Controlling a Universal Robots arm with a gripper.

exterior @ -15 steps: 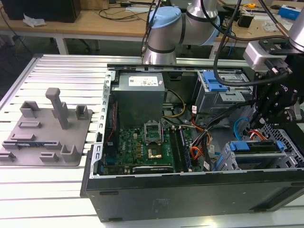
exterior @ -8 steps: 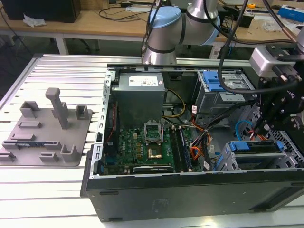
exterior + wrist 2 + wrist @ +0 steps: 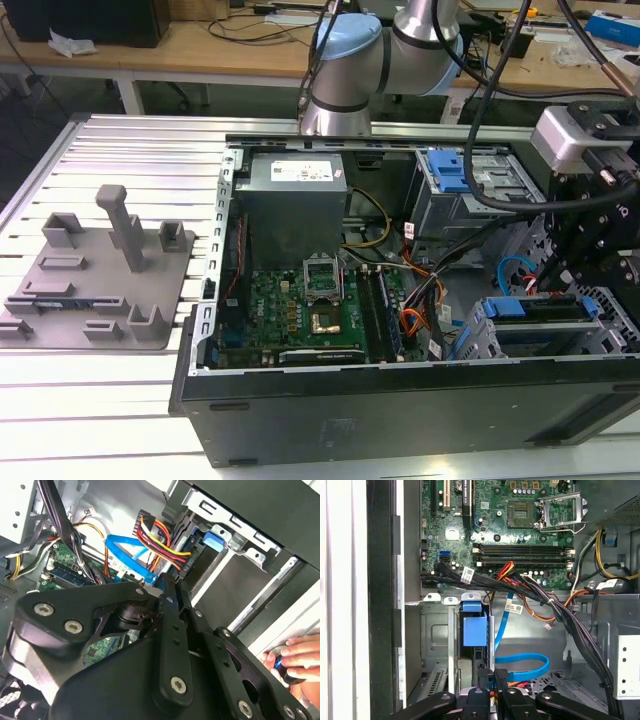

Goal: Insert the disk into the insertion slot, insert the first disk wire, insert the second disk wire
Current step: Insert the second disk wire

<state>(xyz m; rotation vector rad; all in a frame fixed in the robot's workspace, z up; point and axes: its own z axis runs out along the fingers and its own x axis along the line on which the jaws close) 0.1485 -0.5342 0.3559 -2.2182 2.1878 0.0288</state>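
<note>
The disk (image 3: 540, 312), framed by its blue carrier (image 3: 472, 630), sits inside the insertion slot (image 3: 478, 338), a low grey perforated bay at the case's front corner. A bundle of red, yellow and black wires (image 3: 161, 539) ends in a black plug at the disk's edge. A flat blue wire (image 3: 522, 659) loops beside it, its black end plug (image 3: 500, 673) between my fingertips. My black gripper (image 3: 492, 681) hangs right over the disk's connector end (image 3: 555, 285), shut on that plug.
The open computer case (image 3: 300, 400) holds a motherboard (image 3: 320, 310), a grey power supply (image 3: 292, 190) and a taller grey cage with a blue latch (image 3: 448, 172). Black cable bundles (image 3: 560, 615) cross near the slot. A person's hand (image 3: 297, 655) holds a small dark object outside the case. A grey fixture (image 3: 95, 270) lies outside.
</note>
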